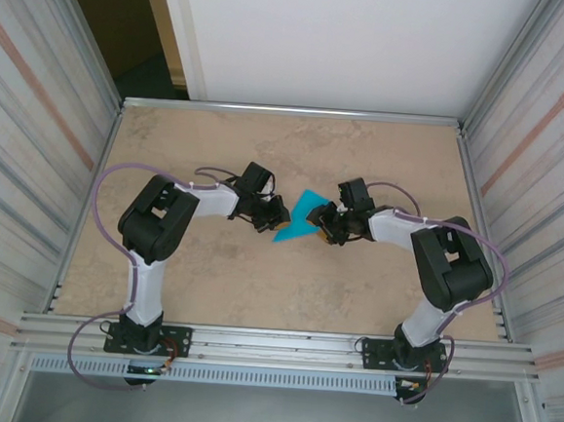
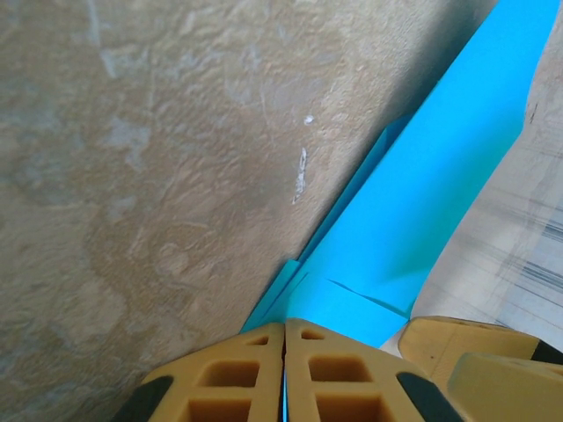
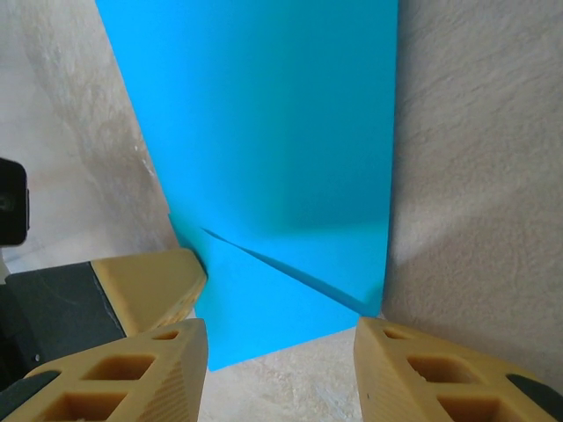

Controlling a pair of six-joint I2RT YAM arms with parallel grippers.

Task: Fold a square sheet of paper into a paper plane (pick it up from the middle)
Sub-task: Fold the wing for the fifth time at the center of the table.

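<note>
Top external view: the partly folded turquoise-blue paper sheet lies mid-table between both arms. The left gripper is pressed together, pinching its edge. The right gripper stands spread astride it. Mid-fold, I'd judge; next comes pressing the crease flat.

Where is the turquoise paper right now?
In the top view the turquoise paper is at the centre of the table, one edge pinched in the left fingers, the right fingers open astride its other end.

The folded paper is smooth and matt, the table mottled and stone-like, the fingers ribbed plastic.
</note>
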